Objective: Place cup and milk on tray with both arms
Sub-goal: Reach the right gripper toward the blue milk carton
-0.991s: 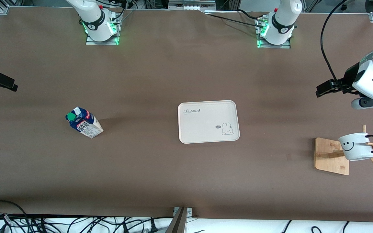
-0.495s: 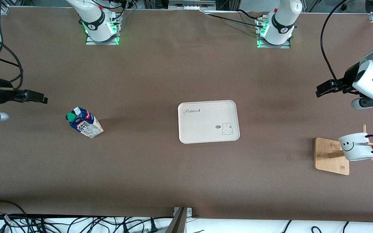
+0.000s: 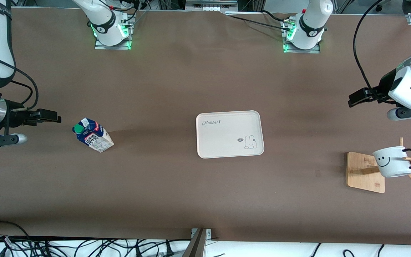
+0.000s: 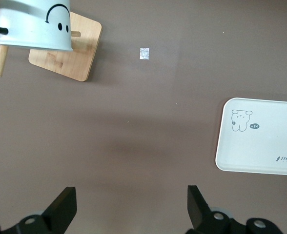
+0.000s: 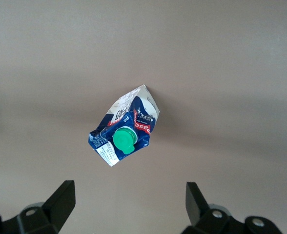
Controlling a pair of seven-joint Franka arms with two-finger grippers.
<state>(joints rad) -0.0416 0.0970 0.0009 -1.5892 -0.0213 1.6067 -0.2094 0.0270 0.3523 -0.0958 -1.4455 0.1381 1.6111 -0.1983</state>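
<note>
The right gripper [image 3: 50,116] is seen at the left edge of the front view, up in the air over bare table just beside the milk [image 3: 92,135]. In the right wrist view its two fingers [image 5: 60,202] are spread wide with nothing between them and nothing touched; the carton [image 5: 125,132] lies in the middle of that frame, well clear of both fingertips.

The milk stands upright on the table [image 3: 155,192] at the left-centre of the front view, toward the right arm's end. Its long axis is vertical, the green screw cap [image 3: 79,128] on the slope of the gable that faces the upper left of the frame; the white printed side is turned toward the lower right.

The left gripper [image 3: 356,97] is held at the right edge of the front view, over bare table, higher in the frame than the cup [image 3: 392,161]. In the left wrist view its fingers [image 4: 63,210] are likewise wide apart and empty.

The cup hangs tilted on a peg of a wooden rack [image 3: 365,172] at the lower right, its smiley face toward the camera and its black loop handle toward the frame's right edge.

The tray [image 3: 227,135] lies flat at the centre of the frame, nothing on it, its long axis running across the frame.
</note>
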